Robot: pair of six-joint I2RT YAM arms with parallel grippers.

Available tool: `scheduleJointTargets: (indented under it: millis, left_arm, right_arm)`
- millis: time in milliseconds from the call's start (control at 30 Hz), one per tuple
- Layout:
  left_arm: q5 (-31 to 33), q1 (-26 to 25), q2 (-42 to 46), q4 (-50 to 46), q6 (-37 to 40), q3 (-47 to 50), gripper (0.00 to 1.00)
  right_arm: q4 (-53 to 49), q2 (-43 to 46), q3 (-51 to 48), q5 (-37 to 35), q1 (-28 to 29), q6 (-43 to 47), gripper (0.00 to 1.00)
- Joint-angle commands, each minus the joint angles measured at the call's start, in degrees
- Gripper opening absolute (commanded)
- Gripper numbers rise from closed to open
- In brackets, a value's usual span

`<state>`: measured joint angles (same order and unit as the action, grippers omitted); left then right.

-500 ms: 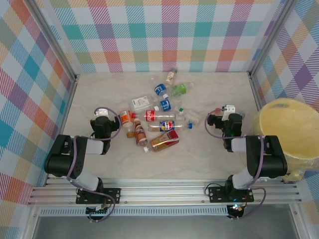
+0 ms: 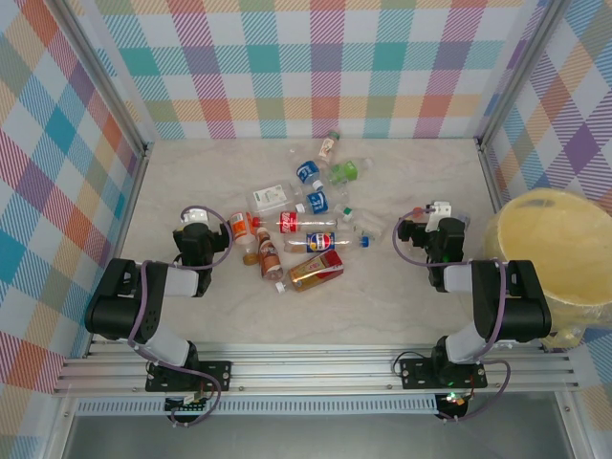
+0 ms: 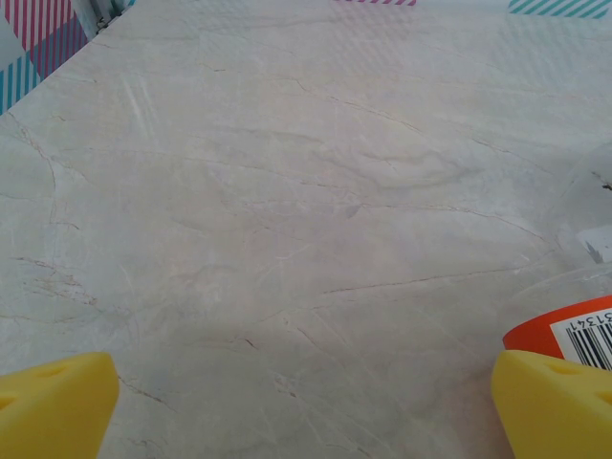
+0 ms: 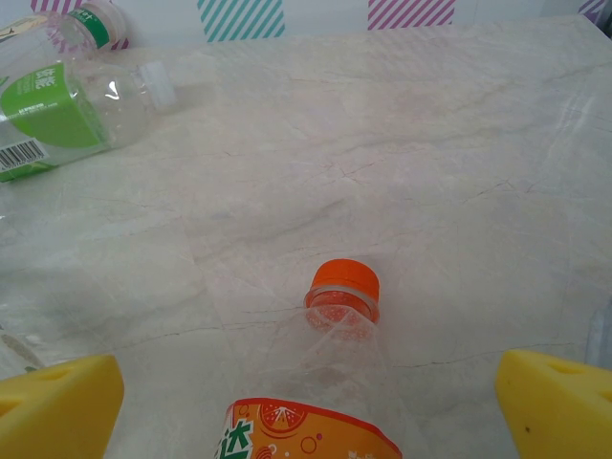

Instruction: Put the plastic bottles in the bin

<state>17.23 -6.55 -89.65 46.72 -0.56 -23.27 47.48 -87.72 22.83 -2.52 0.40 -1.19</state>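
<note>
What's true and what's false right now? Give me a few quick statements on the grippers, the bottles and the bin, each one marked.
1. The left gripper and the right gripper are both open and hold nothing. True.
2. The bin stands at the far left of the top view. False: it stands at the far right.
3. An orange-capped bottle lies in line with the gap between the right gripper's fingers, cap pointing away. True.
4. The green-labelled bottle stands upright. False: it lies on its side.
5. Most plastic bottles lie clustered on the table between the two grippers. True.
</note>
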Motion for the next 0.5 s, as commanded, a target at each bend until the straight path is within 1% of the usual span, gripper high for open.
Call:
scheduleJointTargets:
  millis: [0,267,367,400,467]
  left_arm:
    - [0.66,0.16,0.0,2.06,-0.06,0.46,1.0]
    - [0.65,0.22,0.15,2.24,-0.05,0.64,1.0]
    - [0.93,0.18,0.3,2.42,-0.05,0.67,1.0]
    - [1.6,0.26,1.08,0.42,-0.42,0.1,1.0]
    - [0.43,0.59,2.05,0.29,-0.6,0.37,1.0]
  right_arm:
    - [0.68,-0.34,0.46,0.91,0.36,0.11,1.0]
    - [0.54,-0.17,0.5,1.75,0.35,0.44,1.0]
    - [-3.48,1.19,2.08,3.5,0.39,1.15,1.0]
    - [-5.5,2.1,2.78,4.24,0.38,1.56,1.0]
    - [-10.73,4.74,4.74,5.32,0.37,1.95,1.0]
